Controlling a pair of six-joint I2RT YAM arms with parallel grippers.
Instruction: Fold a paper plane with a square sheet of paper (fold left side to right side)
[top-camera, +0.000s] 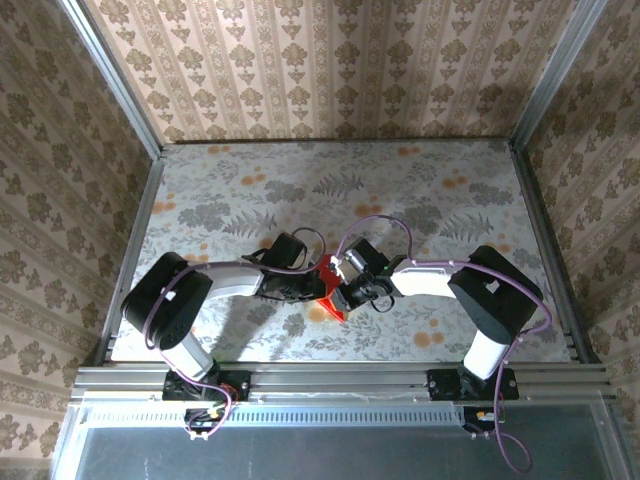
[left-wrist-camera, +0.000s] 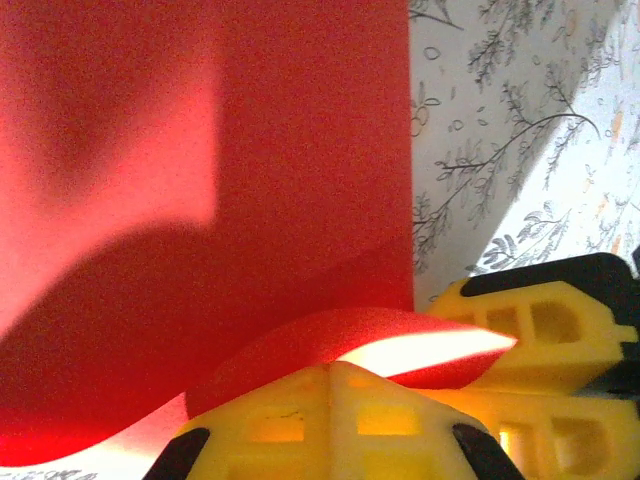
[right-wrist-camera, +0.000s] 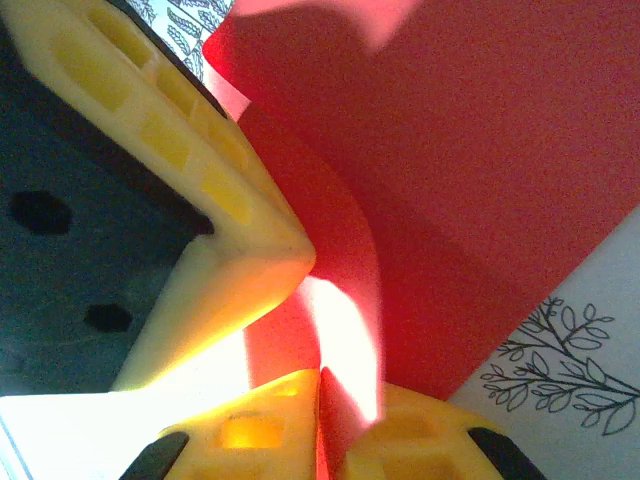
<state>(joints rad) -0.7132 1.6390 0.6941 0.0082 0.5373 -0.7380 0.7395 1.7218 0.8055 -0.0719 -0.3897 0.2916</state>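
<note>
The right claw is part open around a curled flap of the red sheet of paper on the near-middle tabletop, the left claw shut beside it — lay the flap flat, edges matched, before creasing.

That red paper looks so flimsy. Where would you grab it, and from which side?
Best pinch the curled-up edge of the square sheet of paper, fingers on either face, coming in edge-on from its lifted side. The rest lies flat on the table, too thin to get under.
</note>
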